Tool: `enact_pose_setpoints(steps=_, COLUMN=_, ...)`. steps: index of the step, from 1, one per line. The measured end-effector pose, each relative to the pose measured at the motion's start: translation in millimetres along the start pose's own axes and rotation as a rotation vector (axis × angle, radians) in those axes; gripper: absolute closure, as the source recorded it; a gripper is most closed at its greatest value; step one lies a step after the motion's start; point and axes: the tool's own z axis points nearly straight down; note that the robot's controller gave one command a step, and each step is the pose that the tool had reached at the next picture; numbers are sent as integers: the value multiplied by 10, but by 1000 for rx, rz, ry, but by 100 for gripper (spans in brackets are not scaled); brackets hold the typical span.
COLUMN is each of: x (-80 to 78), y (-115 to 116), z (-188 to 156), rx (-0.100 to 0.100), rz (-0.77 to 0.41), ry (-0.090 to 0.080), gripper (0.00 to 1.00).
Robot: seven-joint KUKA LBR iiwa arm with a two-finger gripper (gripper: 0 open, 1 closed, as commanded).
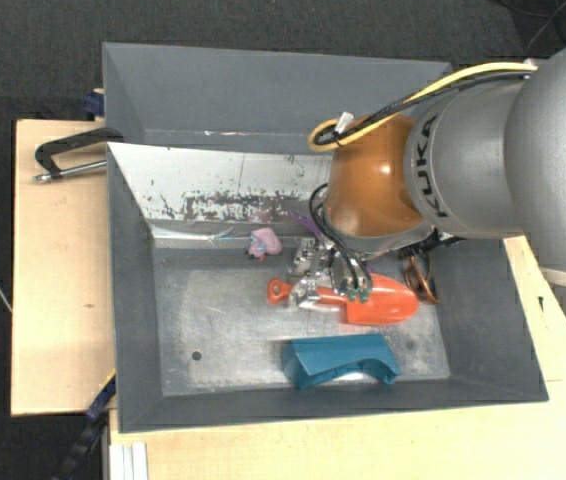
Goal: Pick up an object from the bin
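My gripper [331, 286] hangs low in the middle of the bin, its metal fingers right over the narrow end of an orange tool [368, 306] with a rounded body and a small ring tip at its left. A small pink-purple lump [263, 242] lies up and to the left of the fingers, near the back wall. A teal blue wedge-shaped piece [338, 359] lies in front of the gripper, near the bin's front wall.
A brown and black object [424, 278] sits to the right of the orange tool, partly under the arm. The arm and its orange cover hang over the bin's right rear part. Bare floor lies at the left.
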Motion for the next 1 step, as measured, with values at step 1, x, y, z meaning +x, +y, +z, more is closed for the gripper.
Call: enact_pose_setpoints(steps=1, x=-60, y=46, z=-1332, rx=0, rz=-19, ry=-5, gripper=100)
